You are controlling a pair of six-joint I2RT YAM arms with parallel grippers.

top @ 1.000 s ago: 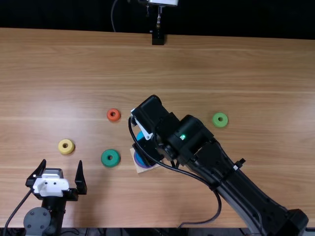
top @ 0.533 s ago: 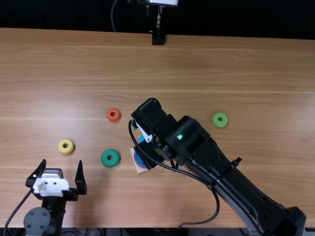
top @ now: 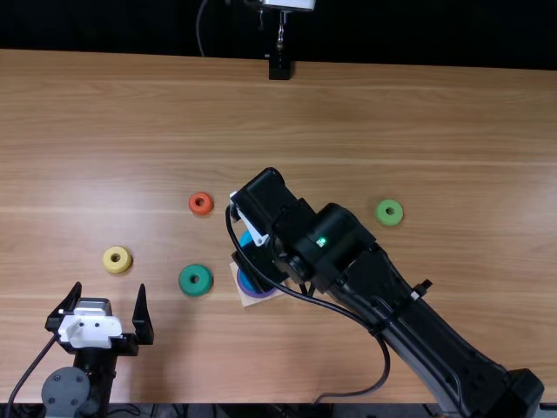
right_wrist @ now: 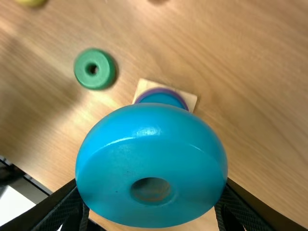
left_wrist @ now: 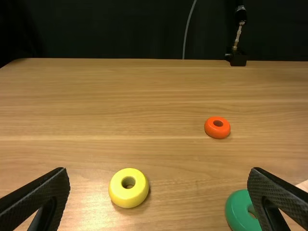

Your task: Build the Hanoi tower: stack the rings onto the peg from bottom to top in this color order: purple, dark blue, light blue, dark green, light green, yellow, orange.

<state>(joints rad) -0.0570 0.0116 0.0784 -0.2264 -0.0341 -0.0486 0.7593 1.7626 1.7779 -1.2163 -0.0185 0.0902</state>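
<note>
My right gripper (top: 261,263) is over the wooden base (top: 252,301), shut on the light blue ring (top: 247,239). In the right wrist view the gripper (right_wrist: 151,185) grips the light blue ring (right_wrist: 115,168) by its sides, tilted, above the purple ring (right_wrist: 182,97) and dark blue ring (right_wrist: 161,98) stacked on the base (right_wrist: 190,99); the peg is hidden. My left gripper (top: 110,289) stands open at the near left; in its wrist view the gripper (left_wrist: 159,171) holds nothing. Loose rings are dark green (top: 195,279), light green (top: 389,212), yellow (top: 117,259) and orange (top: 201,203).
The right arm stretches from the near right corner to the middle of the table (top: 418,113), with a cable looping beside it. A black stand (top: 279,66) is at the far edge. The dark green ring lies just left of the base.
The right gripper has shifted only slightly, a little toward the near side and then back, still holding the light blue ring. The left arm and the loose rings have kept still.
</note>
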